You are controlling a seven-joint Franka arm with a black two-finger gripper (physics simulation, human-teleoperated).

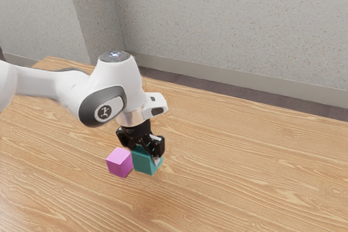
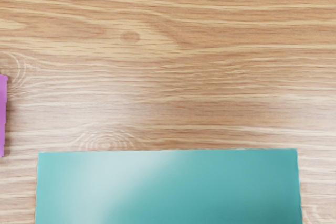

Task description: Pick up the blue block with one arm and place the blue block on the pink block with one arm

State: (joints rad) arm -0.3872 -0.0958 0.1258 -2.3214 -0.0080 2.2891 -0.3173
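Arm (image 1: 109, 96), white, with a grey joint cap: entering from the left edge of the exterior view and reaching down toward the lower centre of the frame.

Pink block (image 1: 119, 161), a small cube: sitting on the tabletop (image 1: 244, 161) in the lower centre-left of the frame, just left of the hand and not touched by it.

Teal block (image 1: 143, 163), the task's blue block, though it is rendering as blue-green: sitting just right of the pink block, in the lower centre of the frame. Its upper part is lying behind the black hand. Whether it is resting on the wood or raised slightly off it cannot be told.

Hand (image 1: 147, 153), black: hanging straight down from the wrist and coming down onto the top of the teal block. Whether it is clenched on the block or released cannot be told.

Tabletop, light wood with strong grain: spreading across the lower half of the frame to the right edge.

Wall (image 1: 228, 14), grey and speckled: standing behind, across the upper part of the frame.

Wrist view: pink block (image 2: 2, 114) is showing as a narrow sliver, with a strip of bare tabletop (image 2: 168, 51) lying between it and the teal block (image 2: 168, 187), which is appearing large and close under the hand.
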